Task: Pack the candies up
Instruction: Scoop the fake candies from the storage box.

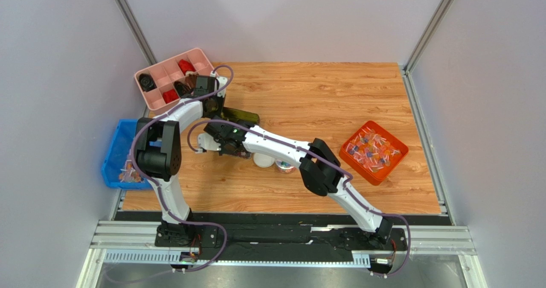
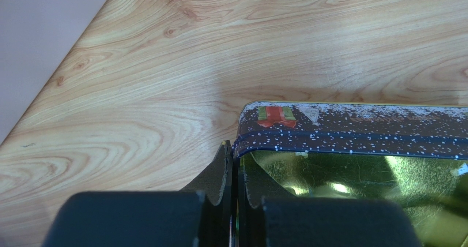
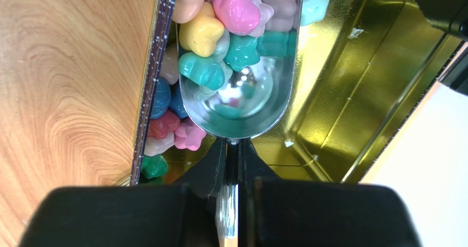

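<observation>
Left hand [image 2: 233,160], dark fingers pressed together, pinching the corner wall of a tin [image 2: 351,130]. Tin exterior: dark blue with white speckles and a small red-and-green gift motif [image 2: 276,117]; interior: shiny gold. Beyond it, a light wood-grain surface [image 2: 219,49]; pale wall [image 2: 38,33] at upper left.

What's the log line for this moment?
left gripper: jaws shut on tin rim | right gripper: jaws shut on scoop handle | scoop: full of candies, over tin | tin: some candies inside
</observation>
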`<state>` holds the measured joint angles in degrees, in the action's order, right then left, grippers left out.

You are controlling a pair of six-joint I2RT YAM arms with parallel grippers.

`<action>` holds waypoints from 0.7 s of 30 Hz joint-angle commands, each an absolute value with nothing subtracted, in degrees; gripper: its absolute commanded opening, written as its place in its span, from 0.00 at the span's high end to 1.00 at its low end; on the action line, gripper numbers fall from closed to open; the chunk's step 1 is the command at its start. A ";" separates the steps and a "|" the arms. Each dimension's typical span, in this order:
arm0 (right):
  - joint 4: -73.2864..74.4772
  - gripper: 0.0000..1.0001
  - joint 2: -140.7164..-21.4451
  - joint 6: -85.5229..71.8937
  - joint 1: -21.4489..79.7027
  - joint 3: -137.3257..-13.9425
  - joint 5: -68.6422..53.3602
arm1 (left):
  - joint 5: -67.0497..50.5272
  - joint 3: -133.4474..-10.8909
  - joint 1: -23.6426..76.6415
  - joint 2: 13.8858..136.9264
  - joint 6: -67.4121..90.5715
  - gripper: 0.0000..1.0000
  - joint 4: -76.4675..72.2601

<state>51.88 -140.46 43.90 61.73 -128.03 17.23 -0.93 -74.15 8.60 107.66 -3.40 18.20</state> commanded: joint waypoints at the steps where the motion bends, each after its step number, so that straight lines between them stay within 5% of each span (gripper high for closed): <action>1: 52.73 1.00 -138.96 40.17 61.26 -125.95 5.63 | -2.72 -75.06 8.88 104.68 -2.28 1.00 15.29; 21: 50.72 1.00 -134.92 34.37 56.87 -125.16 1.41 | -2.55 -75.15 8.88 104.68 -2.46 1.00 15.29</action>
<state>51.72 -138.43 38.26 57.69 -126.96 5.91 -0.75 -74.15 8.60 107.66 -3.57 18.41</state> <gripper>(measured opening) 0.056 0.026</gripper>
